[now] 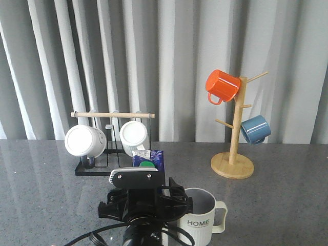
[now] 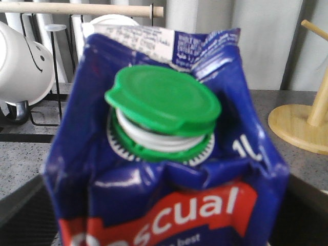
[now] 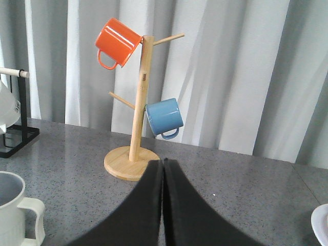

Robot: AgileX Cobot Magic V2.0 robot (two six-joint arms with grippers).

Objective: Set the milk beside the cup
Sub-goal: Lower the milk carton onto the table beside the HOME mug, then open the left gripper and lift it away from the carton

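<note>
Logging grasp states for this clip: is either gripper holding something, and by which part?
Left gripper: the milk carton fills its wrist view, but isn't held: the gripper is open, though its fingers are hidden. Right gripper is shut on nothing.

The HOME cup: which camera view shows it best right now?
The front view: the cup shows its rim, handle and "HOME" lettering, right of the left end effector. The right wrist view catches only its rim and handle at the edge. The left wrist view shows none of it; the milk fills it.

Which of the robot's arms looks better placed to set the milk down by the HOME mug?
The left. Its wrist view is filled by the milk, though not held, and the cup stands just beside it. The right gripper is shut, empty, facing the mug tree.
</note>
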